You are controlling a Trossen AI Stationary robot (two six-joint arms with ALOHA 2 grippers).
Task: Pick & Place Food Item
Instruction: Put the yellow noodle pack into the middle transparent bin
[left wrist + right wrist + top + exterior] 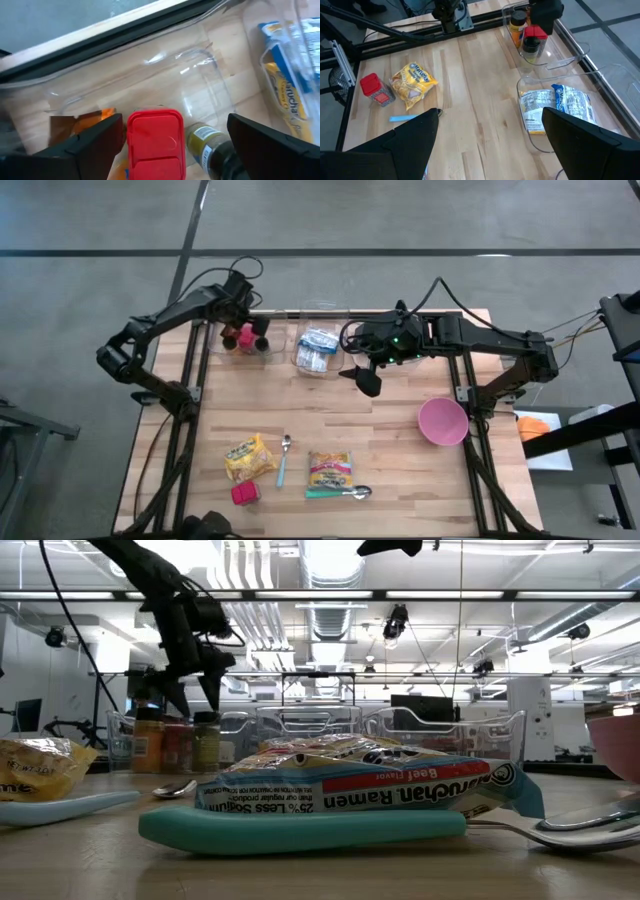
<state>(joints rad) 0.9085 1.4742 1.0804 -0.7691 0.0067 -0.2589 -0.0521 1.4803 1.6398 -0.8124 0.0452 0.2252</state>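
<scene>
Apparently your left gripper [248,332] hangs released over the red-lidded jar [154,141] in the table's far-left bin [150,75], while your right gripper [366,379] waits open.

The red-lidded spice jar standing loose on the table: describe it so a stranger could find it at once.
Start at the wooden table and go to its front left corner in the high view. There, beside the yellow noodle packet, stands the small red-lidded spice jar, alone on bare wood. The other jars sit inside a clear bin at the back, under the left gripper.
</scene>
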